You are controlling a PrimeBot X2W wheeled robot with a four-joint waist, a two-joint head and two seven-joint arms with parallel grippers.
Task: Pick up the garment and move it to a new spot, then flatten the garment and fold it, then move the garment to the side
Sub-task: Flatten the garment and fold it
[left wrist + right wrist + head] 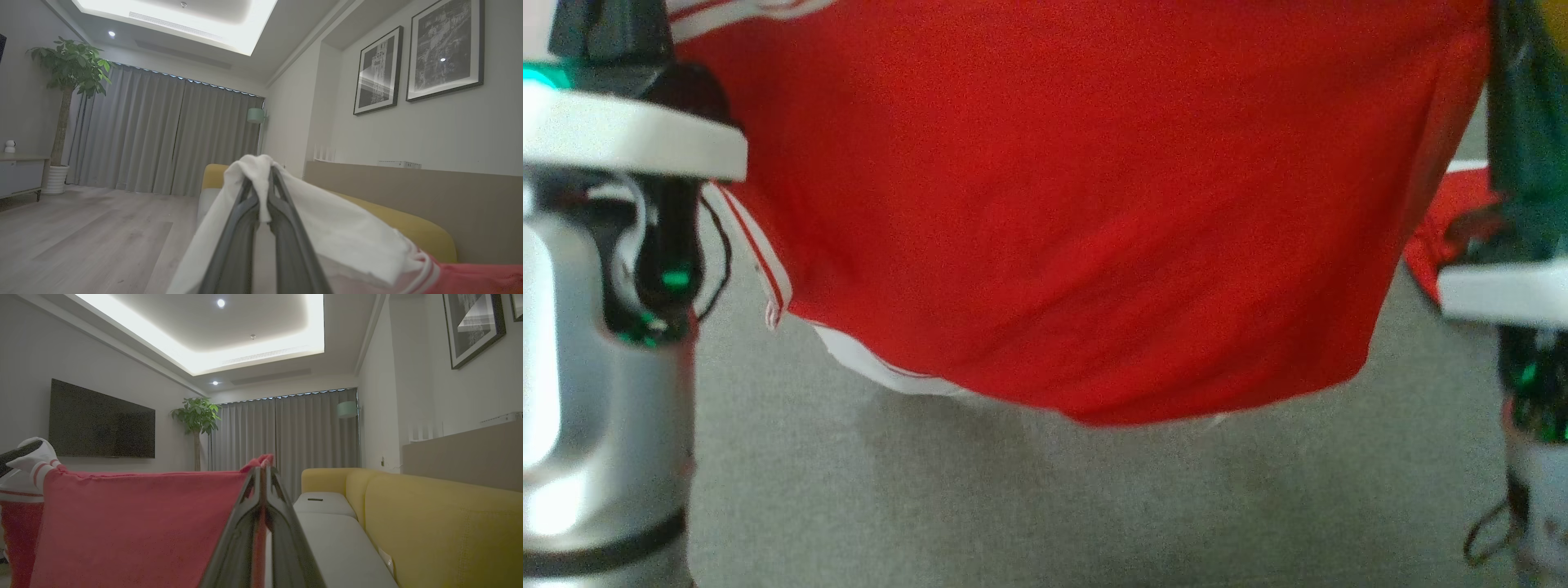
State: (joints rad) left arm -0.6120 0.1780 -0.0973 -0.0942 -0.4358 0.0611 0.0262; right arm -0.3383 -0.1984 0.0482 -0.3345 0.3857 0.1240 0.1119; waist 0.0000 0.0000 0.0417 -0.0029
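Over on the left of the head view, the left arm (596,367) stands pale and shiny at the picture's edge. From its own wrist camera, the left claw (263,171) is pinched narrow on a white fold of the garment (1078,204). The two dark fingers are almost together, and cloth is bunched over the tips and drapes down either side. Behind it there's a potted plant (71,65), long grey curtains (163,134) and two framed pictures (445,49) on the wall.

Now the middle: the garment is up in the air, a broad red sheet with white, red-striped trim on its left side, stretched between the two arms. Its lower hem sags in a curve over the grey surface (1045,506) and throws a soft shadow there. Whether the hem touches the surface, I cannot tell.

Across to the right, the right arm (1527,294) sits at the far edge of the head view. The right claw (263,469) is clamped tight on the red top edge, with a small peak of fabric poking up between the fingertips. From there the cloth runs off to the white striped end at the far claw, with a dark TV (102,424) on the wall behind. Just right of the claw lies the yellow sofa (441,526) with its grey seat cushion (339,547).
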